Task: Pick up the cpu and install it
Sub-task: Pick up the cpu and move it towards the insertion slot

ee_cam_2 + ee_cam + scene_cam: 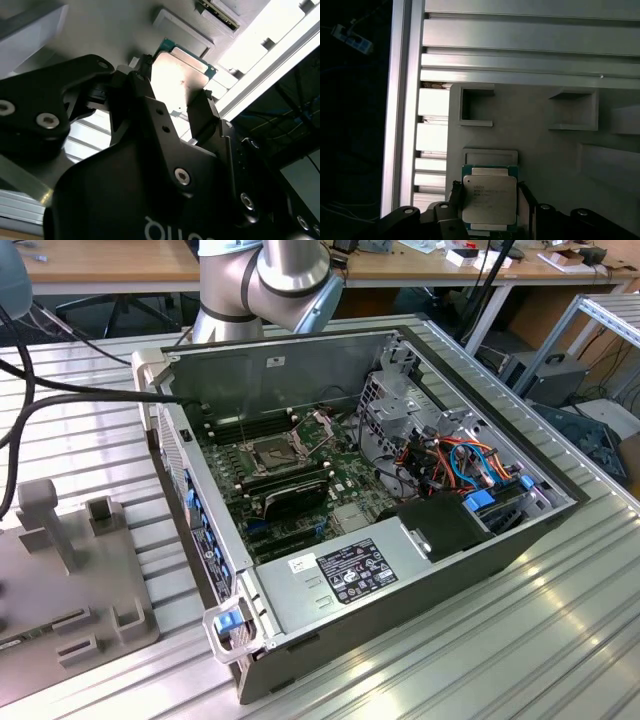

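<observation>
cpu (489, 200) sits between fingers (456, 196) of gripper (490, 189), over grey fixture tray (535, 150). Fingers pinch two opposite edges and seem clamped, though contact on one side is hard to confirm.

Risk: thin edge hold, so chip may tilt or slip if grip uneven. Corner could catch raised pocket wall (490, 150) just beside it.

Room: table slats (520, 60) near. Socket (272, 452) well apart, inside open computer case (290, 365), crowded by cables (455, 455).

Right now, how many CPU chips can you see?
1. The cpu is held in the gripper, over the grey fixture plate, in both wrist views. Whether the motherboard socket holds another, I cannot tell.
</observation>
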`<state>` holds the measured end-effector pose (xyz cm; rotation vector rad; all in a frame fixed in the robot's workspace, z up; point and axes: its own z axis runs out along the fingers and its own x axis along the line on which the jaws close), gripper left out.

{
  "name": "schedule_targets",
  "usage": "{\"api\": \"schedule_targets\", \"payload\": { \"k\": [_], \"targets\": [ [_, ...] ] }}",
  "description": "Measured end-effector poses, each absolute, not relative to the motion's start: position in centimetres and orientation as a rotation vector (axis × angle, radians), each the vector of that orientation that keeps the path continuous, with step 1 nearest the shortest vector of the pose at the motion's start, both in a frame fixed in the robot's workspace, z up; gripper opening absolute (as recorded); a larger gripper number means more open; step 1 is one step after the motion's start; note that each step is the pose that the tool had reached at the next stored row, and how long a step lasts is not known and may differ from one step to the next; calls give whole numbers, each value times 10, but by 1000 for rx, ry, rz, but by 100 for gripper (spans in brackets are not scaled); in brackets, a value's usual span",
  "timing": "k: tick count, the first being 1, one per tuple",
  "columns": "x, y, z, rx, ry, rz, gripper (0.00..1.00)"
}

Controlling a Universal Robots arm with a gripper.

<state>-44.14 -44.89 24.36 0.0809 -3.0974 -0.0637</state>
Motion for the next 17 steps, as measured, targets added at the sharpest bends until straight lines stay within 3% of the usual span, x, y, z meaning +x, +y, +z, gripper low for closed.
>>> {"api": "schedule_targets", "payload": {
  "k": [17],
  "targets": [
    [-441,-449,272,81,-3097,-64,53]
  ]
}}
